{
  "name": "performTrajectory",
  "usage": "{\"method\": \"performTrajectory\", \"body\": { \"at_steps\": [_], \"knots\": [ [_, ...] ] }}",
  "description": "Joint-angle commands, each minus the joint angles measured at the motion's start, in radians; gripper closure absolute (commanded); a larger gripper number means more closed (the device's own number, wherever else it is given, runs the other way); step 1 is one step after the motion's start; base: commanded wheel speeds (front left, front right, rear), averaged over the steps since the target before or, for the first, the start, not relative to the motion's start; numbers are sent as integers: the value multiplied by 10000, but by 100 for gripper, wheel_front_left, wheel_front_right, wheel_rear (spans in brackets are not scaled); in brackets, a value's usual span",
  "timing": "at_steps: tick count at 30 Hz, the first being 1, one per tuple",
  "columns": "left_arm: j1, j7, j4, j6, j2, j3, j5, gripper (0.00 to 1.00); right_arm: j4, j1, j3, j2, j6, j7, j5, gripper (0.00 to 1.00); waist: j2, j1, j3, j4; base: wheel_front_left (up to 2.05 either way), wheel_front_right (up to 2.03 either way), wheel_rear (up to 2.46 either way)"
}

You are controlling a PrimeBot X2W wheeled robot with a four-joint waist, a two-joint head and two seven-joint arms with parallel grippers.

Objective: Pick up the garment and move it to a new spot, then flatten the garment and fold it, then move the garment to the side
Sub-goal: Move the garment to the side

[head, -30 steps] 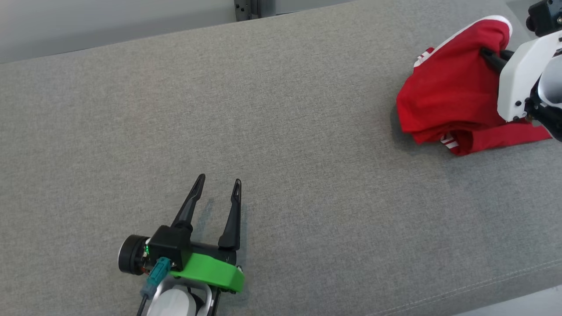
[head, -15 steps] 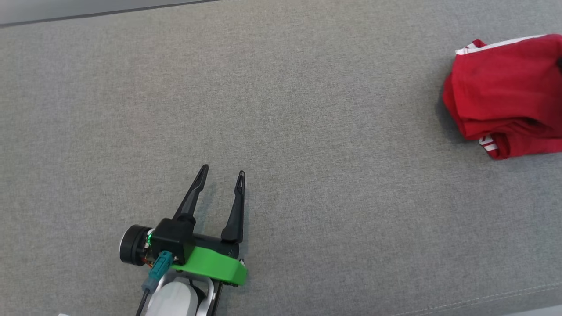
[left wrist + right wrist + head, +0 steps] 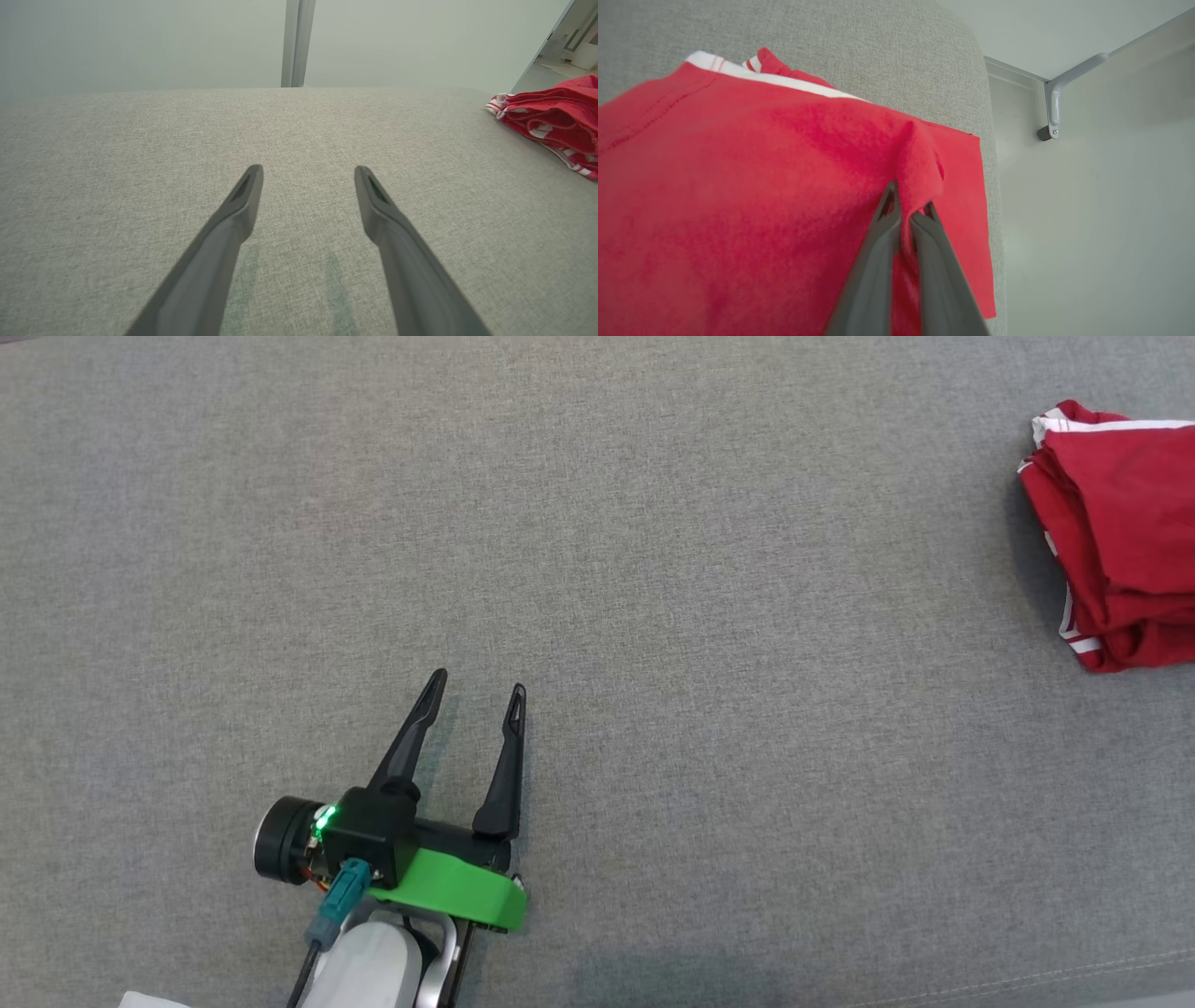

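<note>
The garment [image 3: 1120, 541] is red with white stripe trim, bunched in folds at the right edge of the head view. It also shows at the far right of the left wrist view as a crumpled red garment [image 3: 556, 119]. My right gripper [image 3: 909, 203] is shut on a pinched ridge of the garment [image 3: 738, 196], near the end of the grey surface. My left gripper [image 3: 476, 686] hovers low over bare grey fabric at the lower left, open, nothing between its fingers, far from the garment.
A wide grey fabric-covered table [image 3: 653, 569] carries everything. Its rounded end [image 3: 971, 60] lies just beyond the garment, with a pale floor and a metal bracket [image 3: 1052, 109] past it. A seam runs along the table's near edge [image 3: 1027, 975].
The head camera has turned, so the garment slid toward the right edge of its picture and the right arm left it. The left gripper stays open and barely moves.
</note>
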Motion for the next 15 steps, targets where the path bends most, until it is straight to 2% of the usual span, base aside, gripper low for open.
{"method": "performTrajectory", "body": {
  "at_steps": [1,4,5,6,7,15],
  "knots": [
    [-161,-1,12,-19,72,1,35,0,200,-66,19,31,-5,-148,-136,100,0,0,56,19,0,0,0],
    [-188,-1,47,10,84,-12,59,0,628,-43,-68,167,-7,-428,-303,100,0,0,94,24,0,0,0],
    [-189,-1,53,26,87,-11,63,0,738,-16,-84,232,-7,-509,-324,70,0,0,99,13,0,0,0],
    [-188,-1,60,41,88,-9,70,0,848,25,-95,281,-7,-592,-353,31,0,0,99,-3,0,0,0],
    [-184,-1,68,60,87,-15,78,0,963,67,-114,306,-7,-671,-385,0,0,0,95,-22,0,0,0],
    [-57,-1,78,90,178,-26,53,0,1458,517,-82,508,-7,-1003,-109,0,0,0,-68,-338,0,0,0]
  ]
}}
